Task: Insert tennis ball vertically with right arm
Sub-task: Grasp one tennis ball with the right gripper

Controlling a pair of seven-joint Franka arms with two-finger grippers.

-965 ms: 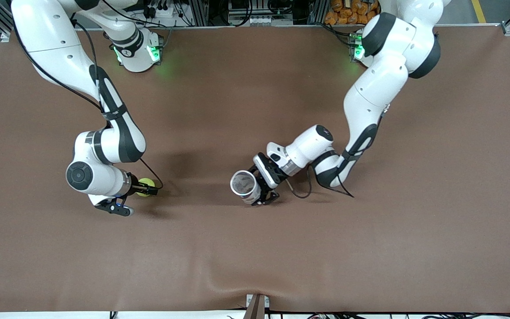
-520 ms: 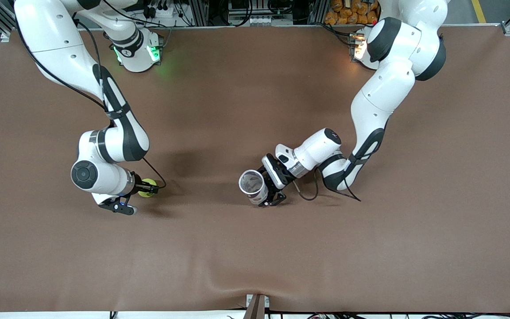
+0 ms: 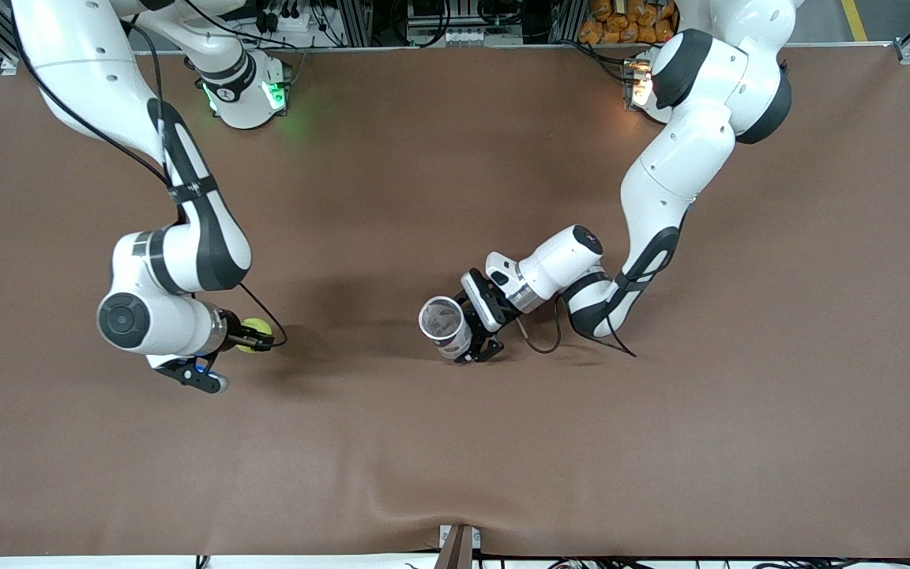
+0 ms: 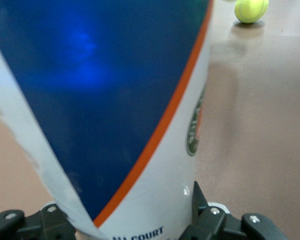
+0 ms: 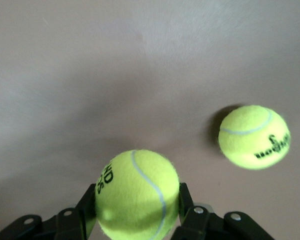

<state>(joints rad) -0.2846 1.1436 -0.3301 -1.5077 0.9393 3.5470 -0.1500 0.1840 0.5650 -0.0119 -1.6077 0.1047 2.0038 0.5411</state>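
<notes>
Toward the right arm's end of the surface (image 3: 455, 158), your right gripper (image 5: 135, 220) pinches the tennis ball (image 5: 136, 194) for insertion, while the left gripper (image 3: 477, 330) clamps the can (image 3: 445, 325), mouth up.

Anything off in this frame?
One oddity: a loose ball lies on the table beside the ball gripped by the right gripper. It shows in both wrist views. The can in the left gripper looks fine, mouth up.

A robotics lab; aluminium framing (image 3: 360, 20) and cabling (image 3: 281, 16) edge the brown table (image 3: 455, 458)
</notes>
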